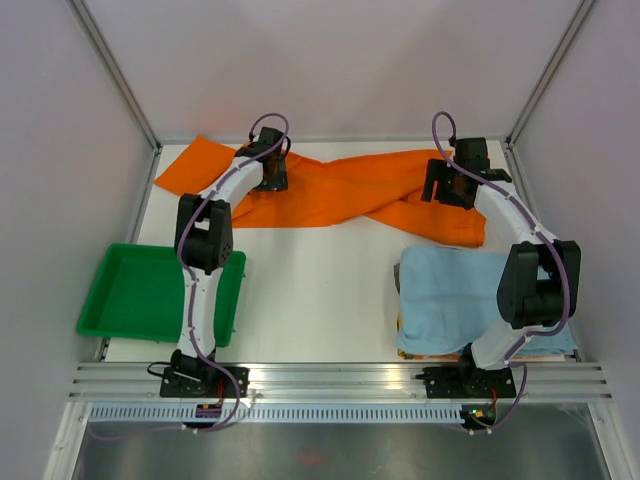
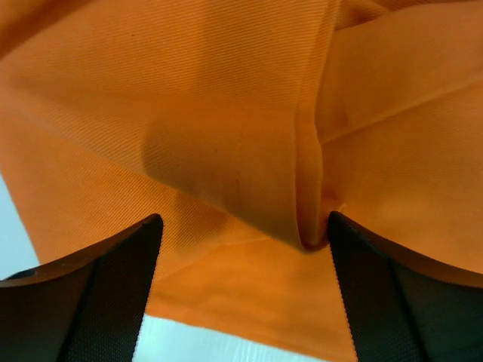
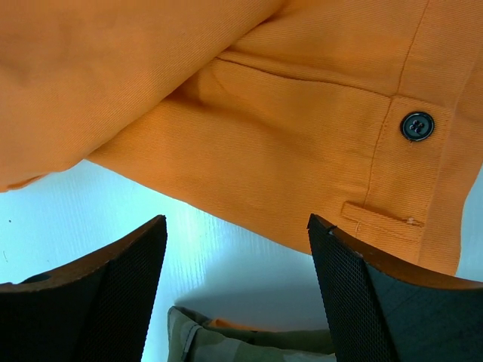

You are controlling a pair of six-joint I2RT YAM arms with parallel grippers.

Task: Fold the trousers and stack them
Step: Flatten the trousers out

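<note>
The orange trousers [image 1: 345, 190] lie spread across the far part of the table, legs crossing in the middle. My left gripper [image 1: 271, 175] hovers over their left part, open; in the left wrist view [image 2: 241, 241] its fingers straddle a raised fold of orange cloth [image 2: 302, 188] without closing on it. My right gripper [image 1: 445, 190] is over the right end, open; in the right wrist view [image 3: 238, 249] the waistband with a dark button [image 3: 416, 126] lies just beyond the fingertips, bare table between them.
A green tray [image 1: 150, 292] sits at the near left. A light blue cloth [image 1: 460, 295] lies folded on a stack at the near right; a camouflage garment edge [image 3: 226, 343] shows under it. White walls enclose the table.
</note>
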